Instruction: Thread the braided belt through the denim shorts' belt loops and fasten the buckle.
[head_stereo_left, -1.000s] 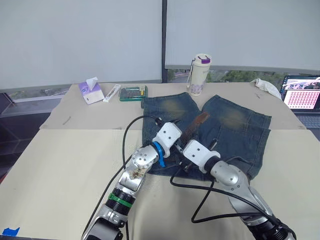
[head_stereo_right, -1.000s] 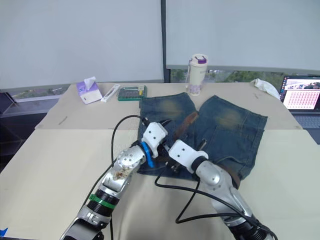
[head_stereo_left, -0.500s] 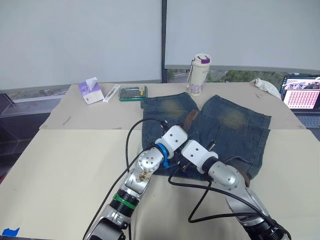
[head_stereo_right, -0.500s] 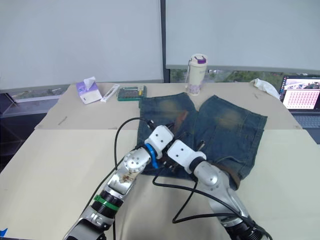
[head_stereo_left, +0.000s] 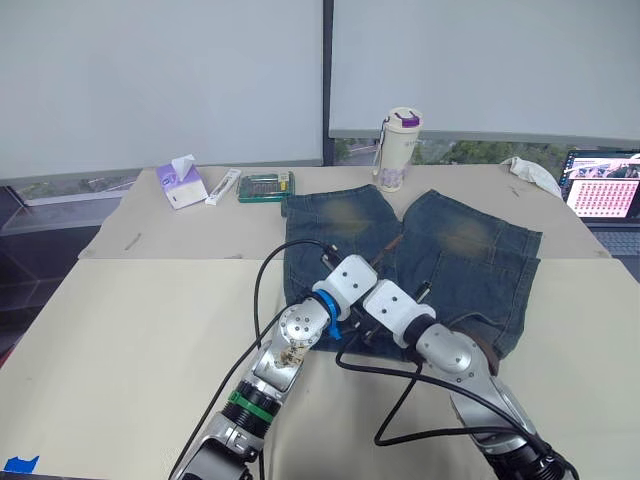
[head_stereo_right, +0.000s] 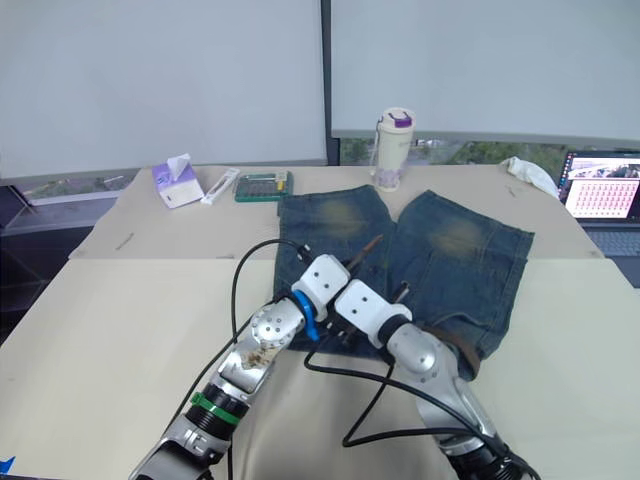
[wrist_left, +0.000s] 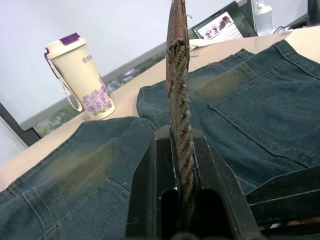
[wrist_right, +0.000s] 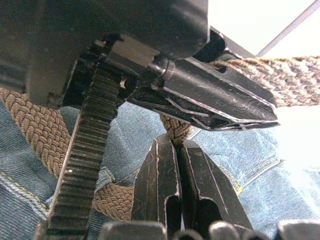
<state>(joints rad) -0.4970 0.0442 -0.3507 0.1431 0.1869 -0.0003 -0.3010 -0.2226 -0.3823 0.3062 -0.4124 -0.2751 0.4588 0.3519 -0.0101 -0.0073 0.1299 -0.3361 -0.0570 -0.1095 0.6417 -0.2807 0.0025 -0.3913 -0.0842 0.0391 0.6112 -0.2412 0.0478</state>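
Denim shorts (head_stereo_left: 440, 250) lie flat mid-table (head_stereo_left: 130, 330), waistband twd robot, legs pointing away. Braided belt (wrist_left: 178, 115) rises from left gripper (wrist_left: 181, 150) over the shorts; right gripper (wrist_right: 176, 150) just beside it, w/ belt running under both across the waistband. Behind shorts: cup (head_stereo_left: 398, 148). Far left: tissue pack (head_stereo_left: 182, 182), box (head_stereo_left: 265, 186). Far right: laptop (head_stereo_left: 603, 186), cloth (head_stereo_left: 535, 174)
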